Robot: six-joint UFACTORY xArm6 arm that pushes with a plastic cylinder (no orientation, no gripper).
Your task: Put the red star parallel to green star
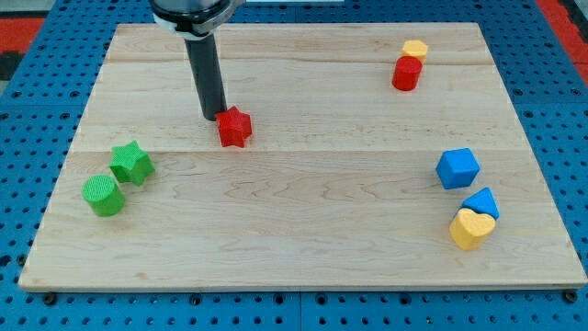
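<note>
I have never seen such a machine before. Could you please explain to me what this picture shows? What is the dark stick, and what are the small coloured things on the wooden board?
There is one picture, from a single camera looking down at a wooden board from its near edge. The dark stick is the end of a robot arm. It has no hand and holds nothing; it only pushes blocks by sliding my tip along the board.

My tip is just at the upper left of the red star, touching it or nearly so.

At the view's left lie a green star and a green cylinder. At the top right, a small yellow block sits behind a red cylinder. At the right are a blue cube, another blue block and a yellow heart.
</note>
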